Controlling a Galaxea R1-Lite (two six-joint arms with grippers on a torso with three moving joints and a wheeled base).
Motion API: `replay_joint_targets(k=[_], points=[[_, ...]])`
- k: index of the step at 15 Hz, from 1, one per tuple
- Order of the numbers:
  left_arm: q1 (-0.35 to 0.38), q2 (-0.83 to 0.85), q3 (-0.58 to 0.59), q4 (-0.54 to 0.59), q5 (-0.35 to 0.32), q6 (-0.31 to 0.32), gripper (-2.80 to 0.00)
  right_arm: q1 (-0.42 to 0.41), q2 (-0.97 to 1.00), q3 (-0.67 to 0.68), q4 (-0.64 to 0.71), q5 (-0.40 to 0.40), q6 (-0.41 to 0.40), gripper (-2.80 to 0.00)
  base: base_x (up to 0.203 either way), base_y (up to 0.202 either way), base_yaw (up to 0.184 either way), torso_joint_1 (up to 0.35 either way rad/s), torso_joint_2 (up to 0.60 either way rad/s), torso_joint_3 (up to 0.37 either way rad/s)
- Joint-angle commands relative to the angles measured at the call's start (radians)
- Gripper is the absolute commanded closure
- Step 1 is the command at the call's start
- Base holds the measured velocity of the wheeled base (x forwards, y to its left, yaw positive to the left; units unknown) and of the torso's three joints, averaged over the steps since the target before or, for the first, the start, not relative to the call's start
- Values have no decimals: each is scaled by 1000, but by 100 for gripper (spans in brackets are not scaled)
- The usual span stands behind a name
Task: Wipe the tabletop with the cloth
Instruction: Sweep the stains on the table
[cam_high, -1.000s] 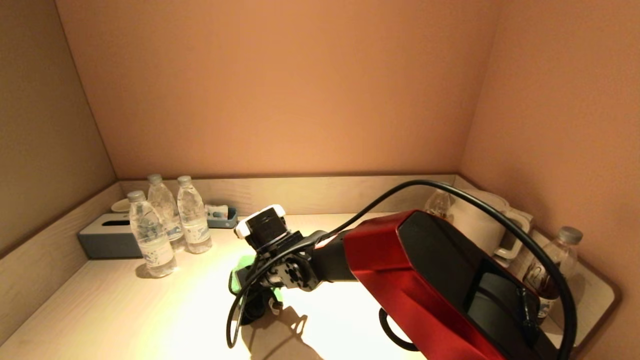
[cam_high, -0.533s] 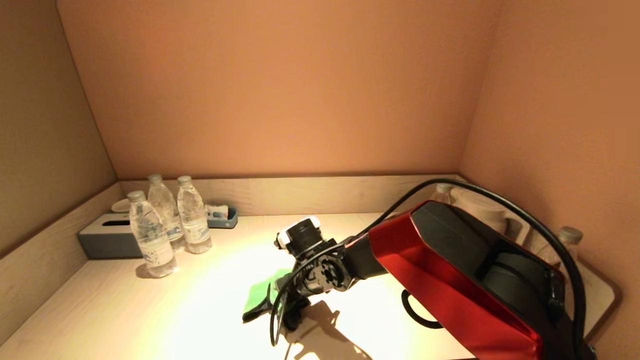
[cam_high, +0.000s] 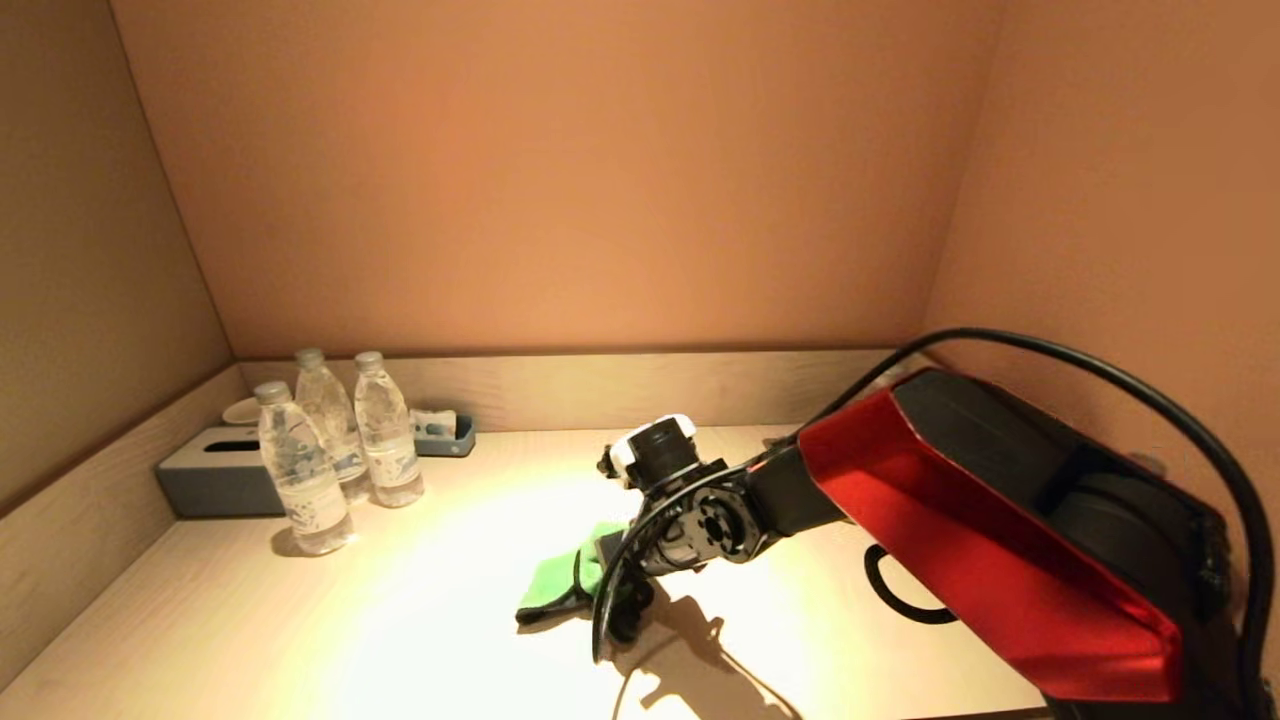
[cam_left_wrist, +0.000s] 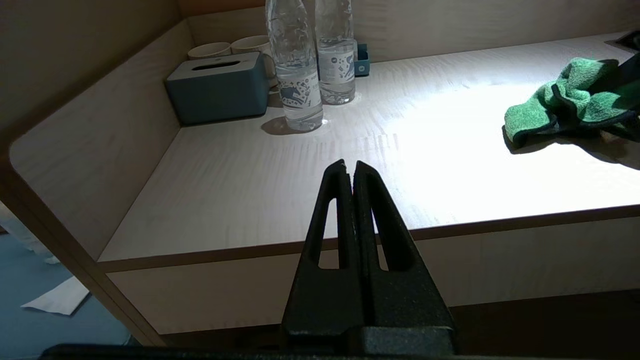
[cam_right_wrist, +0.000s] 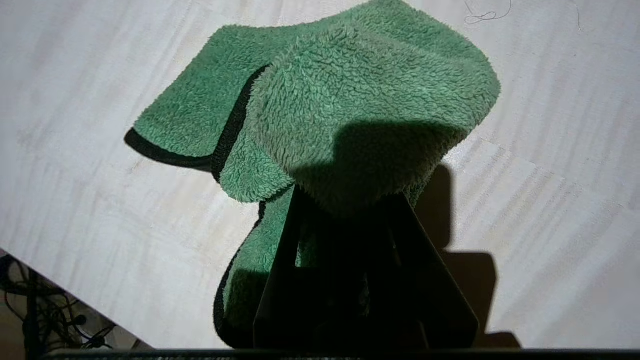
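Fluffy green cloth with dark edging (cam_high: 560, 585), crumpled on the pale wood-grain surface (cam_high: 400, 620) at lower centre of the head view, pinched by the right hand (cam_high: 625, 610), whose fingers are buried in its folds. Left hand (cam_left_wrist: 348, 167), pressed together and empty, at centre of its wrist view before the surface's front edge. Three clear plastic water bottles (cam_high: 335, 445) and a grey-blue tissue box (cam_high: 215, 480), centre left.
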Motion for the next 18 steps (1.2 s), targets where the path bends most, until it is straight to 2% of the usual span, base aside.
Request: replay_joint_targets(k=[1, 5, 11, 15, 18], points=[[1, 1, -1, 0, -1, 0, 0, -16, -64, 30, -1, 23, 1, 0, 0, 0, 0, 0, 0, 0], [1, 1, -1, 0, -1, 0, 0, -66, -158, 78, 0, 63, 4, 0, 0, 0, 0, 0, 0, 0], [-1, 1, -1, 0, -1, 0, 0, -193, -244, 101, 8, 93, -1, 0, 0, 0, 0, 0, 0, 0], [-1, 1, 0, 0, -1, 0, 0, -197, -209, 102, 9, 96, -2, 0, 0, 0, 0, 0, 0, 0], [1, 1, -1, 0, -1, 0, 0, -169, -152, 100, 9, 97, -1, 0, 0, 0, 0, 0, 0, 0]])
